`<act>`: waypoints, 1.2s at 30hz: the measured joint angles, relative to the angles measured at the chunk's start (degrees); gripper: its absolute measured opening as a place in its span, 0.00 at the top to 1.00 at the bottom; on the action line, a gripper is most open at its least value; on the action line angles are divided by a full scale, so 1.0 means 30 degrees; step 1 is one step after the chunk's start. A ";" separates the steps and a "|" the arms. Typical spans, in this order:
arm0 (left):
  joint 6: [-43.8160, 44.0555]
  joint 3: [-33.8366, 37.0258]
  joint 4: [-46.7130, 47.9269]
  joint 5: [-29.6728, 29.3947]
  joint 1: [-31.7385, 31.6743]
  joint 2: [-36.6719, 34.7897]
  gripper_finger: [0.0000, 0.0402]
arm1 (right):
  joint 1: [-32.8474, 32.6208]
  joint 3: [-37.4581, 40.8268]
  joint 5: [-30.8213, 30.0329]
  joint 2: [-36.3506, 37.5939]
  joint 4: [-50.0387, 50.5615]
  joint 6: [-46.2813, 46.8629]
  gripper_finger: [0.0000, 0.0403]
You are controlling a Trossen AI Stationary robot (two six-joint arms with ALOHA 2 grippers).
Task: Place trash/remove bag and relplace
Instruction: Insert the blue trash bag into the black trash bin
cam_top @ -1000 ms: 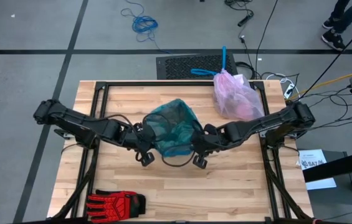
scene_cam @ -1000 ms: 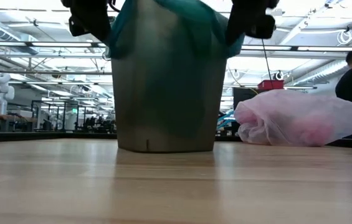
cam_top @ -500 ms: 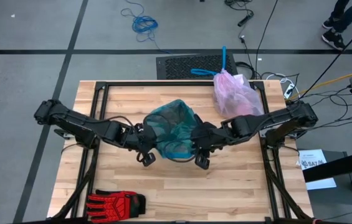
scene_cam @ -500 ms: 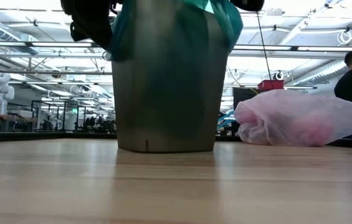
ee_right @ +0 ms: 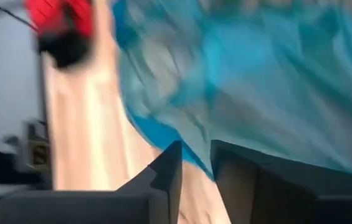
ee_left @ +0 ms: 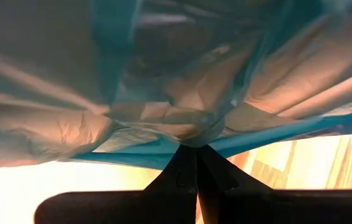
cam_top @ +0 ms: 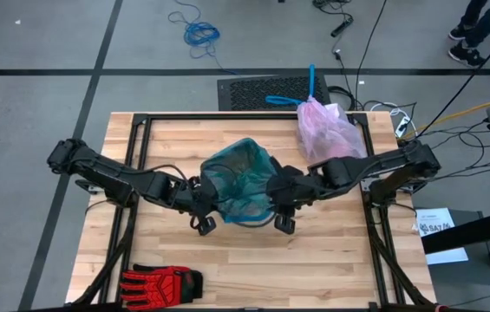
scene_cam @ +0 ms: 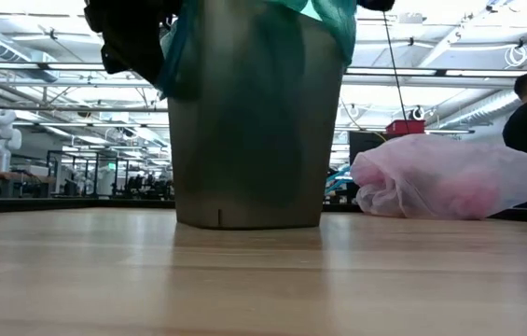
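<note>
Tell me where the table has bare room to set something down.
Bare wood lies along the front between the red glove and the right frame rail, and at the back left behind the left arm. The middle is crowded: bin, both arms, with the pink bag at back right.

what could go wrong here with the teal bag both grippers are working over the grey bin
The left gripper is shut on the thin teal-green translucent plastic bag; it might tear or slip free. The right gripper at the rim could tip the grey bin. The filled pink-lavender bag lies near the table edge.
</note>
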State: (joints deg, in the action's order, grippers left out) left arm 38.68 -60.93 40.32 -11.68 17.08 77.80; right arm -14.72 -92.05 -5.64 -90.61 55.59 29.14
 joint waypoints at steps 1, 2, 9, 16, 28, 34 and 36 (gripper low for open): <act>0.0006 0.0000 0.0006 0.0000 0.0000 -0.0012 1.00 | 0.0007 0.0021 -0.0086 -0.0176 0.0534 -0.0019 0.81; 0.0006 0.0000 0.0006 0.0000 0.0000 -0.0072 1.00 | 0.0007 0.0028 -0.0172 -0.0368 0.1007 -0.0030 0.83; 0.0006 -0.0007 -0.0118 -0.0320 0.0000 -0.1068 1.00 | 0.0016 0.0270 -0.1415 -0.1409 0.2250 -0.0005 0.92; -0.0001 -0.0015 -0.0118 -0.1158 0.0000 -0.2233 1.00 | 0.0138 0.2543 -0.1022 -0.1557 0.1411 0.0956 1.00; -0.0023 -0.0029 -0.0122 -0.1151 0.0028 -0.5172 1.00 | -0.0240 0.2622 -0.1092 -0.0420 0.0691 0.1497 0.99; -0.0689 -0.0029 -0.0901 0.0244 0.0124 -0.6299 1.00 | -0.0262 0.2622 -0.1096 -0.0080 -0.0258 0.1425 0.99; -0.1538 -0.0029 -0.1836 0.1704 0.0129 -0.6426 1.00 | -0.0255 0.2614 -0.1073 0.0014 -0.0702 0.1292 0.99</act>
State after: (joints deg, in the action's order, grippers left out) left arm 34.07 -61.01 34.81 -6.57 17.47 58.52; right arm -15.49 -84.20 -8.86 -90.56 53.48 33.01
